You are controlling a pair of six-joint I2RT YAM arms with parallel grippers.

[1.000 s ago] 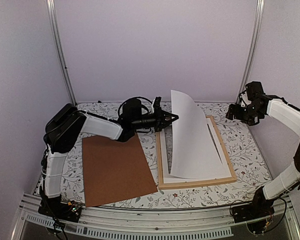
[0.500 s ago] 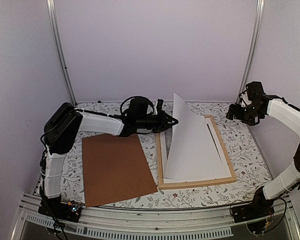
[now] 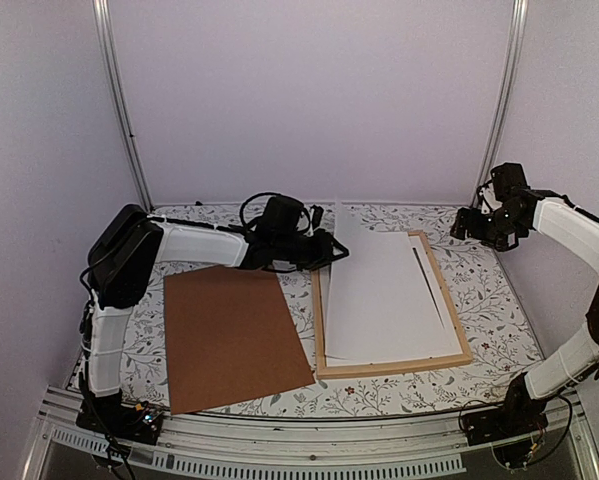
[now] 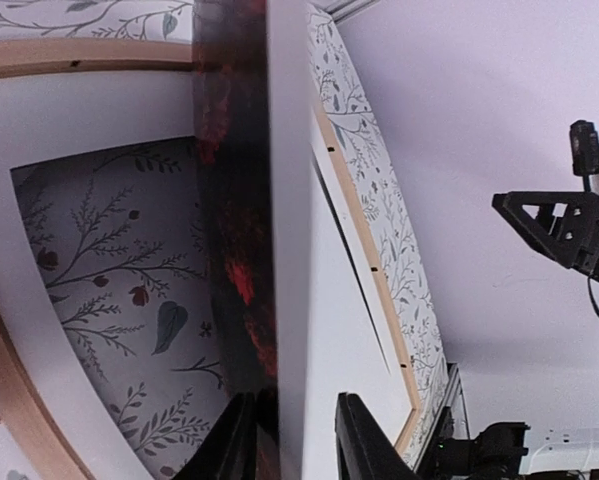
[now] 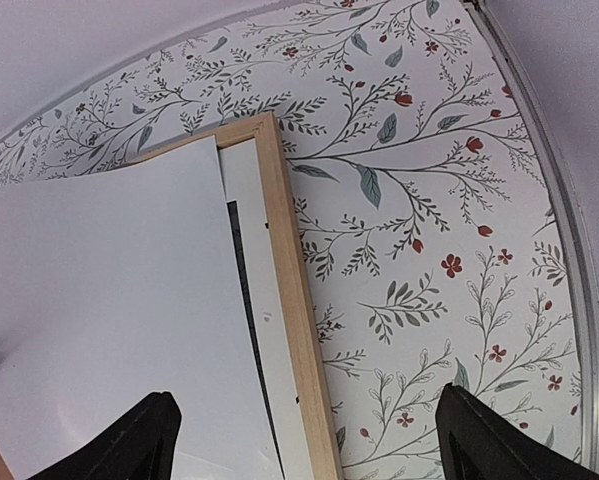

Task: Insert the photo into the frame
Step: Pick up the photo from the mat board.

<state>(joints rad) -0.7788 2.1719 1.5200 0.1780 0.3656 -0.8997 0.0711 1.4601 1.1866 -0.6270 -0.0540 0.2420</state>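
1. The photo (image 3: 384, 300) lies white back up across the frame (image 3: 394, 368), skewed, its far-left edge raised off the mat (image 5: 267, 300)
2. Step, as I judge: letting go; next, square the print and press it flat inside the wood
3. Left gripper (image 3: 324, 250) narrowly parted, straddling that raised edge, no firm pinch visible
4. Right gripper (image 3: 467, 222) wide, empty, hovering over the far-right corner

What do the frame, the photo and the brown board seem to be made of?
The frame: light natural wood, thin pale strips, unpainted matte look. The photo: thin paper or light card, plain white back, dark red print on its face; its lifted edge curves. The brown board: probably cardboard or fibreboard, flat, even matte brown.
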